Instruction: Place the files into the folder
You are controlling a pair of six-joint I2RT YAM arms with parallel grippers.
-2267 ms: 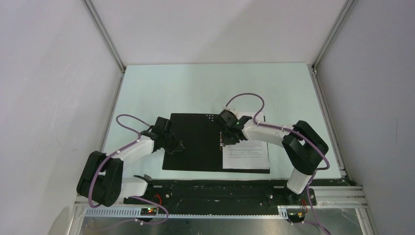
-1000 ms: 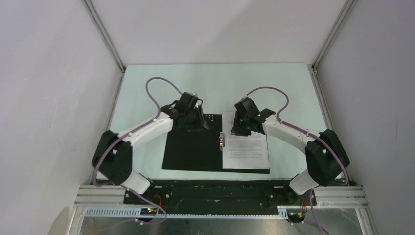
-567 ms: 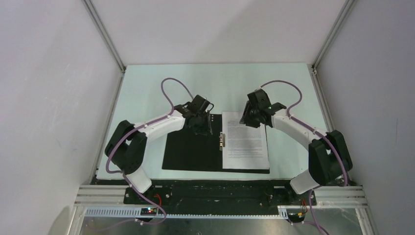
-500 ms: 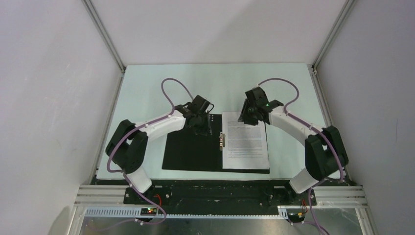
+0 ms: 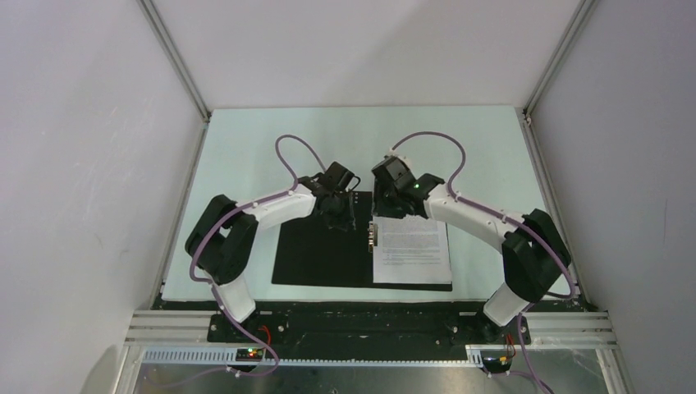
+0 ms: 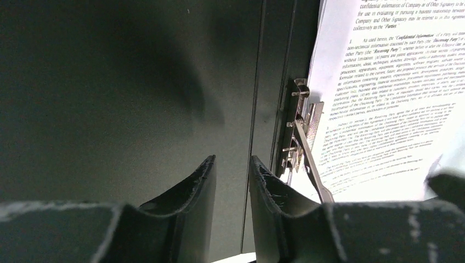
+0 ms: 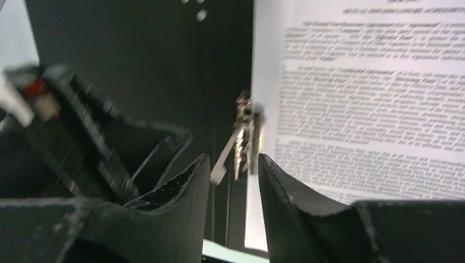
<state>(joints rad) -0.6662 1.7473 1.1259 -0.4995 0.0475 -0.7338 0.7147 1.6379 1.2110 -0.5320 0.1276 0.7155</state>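
The folder (image 5: 320, 250) lies open and flat, black inside up. The files (image 5: 413, 250) lie as a white printed stack on its right half, beside the metal clip (image 5: 373, 234) at the spine. My left gripper (image 5: 341, 215) hovers over the folder's far edge just left of the spine, jaws slightly apart and empty. My right gripper (image 5: 384, 209) is over the spine's far end, jaws slightly apart and empty. The left wrist view shows the folder (image 6: 137, 82), clip (image 6: 300, 137) and files (image 6: 384, 82) beyond my gripper (image 6: 233, 161). The right wrist view shows the clip (image 7: 244, 137), files (image 7: 373, 82) and my gripper (image 7: 233, 159).
The pale green table (image 5: 271, 148) is walled by white panels on three sides. The black base rail (image 5: 361, 320) runs along the near edge. The left arm's gripper body (image 7: 82, 126) shows close by in the right wrist view.
Both arms swung from the folder's middle to its far edge. In the last half second the right gripper moved left to the spine near the left gripper, which barely moved.
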